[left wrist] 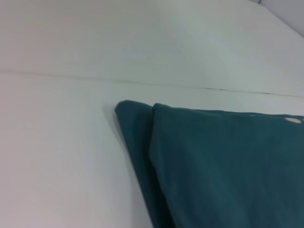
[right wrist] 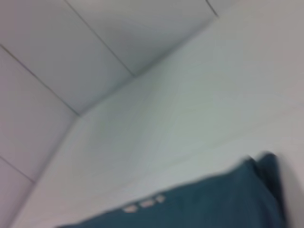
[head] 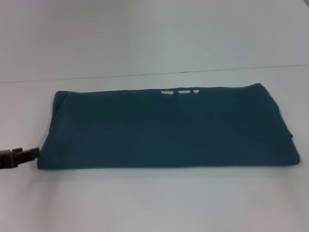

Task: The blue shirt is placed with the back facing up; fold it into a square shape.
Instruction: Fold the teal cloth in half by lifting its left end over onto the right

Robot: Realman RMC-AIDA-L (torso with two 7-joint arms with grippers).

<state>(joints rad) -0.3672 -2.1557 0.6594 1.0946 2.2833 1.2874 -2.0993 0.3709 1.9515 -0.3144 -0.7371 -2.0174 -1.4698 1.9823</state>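
The blue shirt (head: 164,128) lies flat on a white worktop (head: 154,203), folded into a long band that runs from the robot's left side to its right. Its front edge is straight and its far edge runs close to a thin seam line in the worktop beyond it. Along the shirt's far edge, a little right of its middle, three small pale marks (head: 181,91) sit in a short row. The shirt's right end spreads slightly wider than its left end, with soft layered edges showing there.

In the left wrist view, the shirt's (left wrist: 223,166) left end shows two layers, an upper fold lying over a lower one that sticks out a little past it.

In the right wrist view, the shirt's (right wrist: 213,204) far edge and the pale marks (right wrist: 145,204) appear, with white worktop beyond.

The left gripper (head: 19,157) sits just beside the shirt's front left corner, low over the worktop. Whether its fingers are open or closed cannot be told. The right gripper is not seen.
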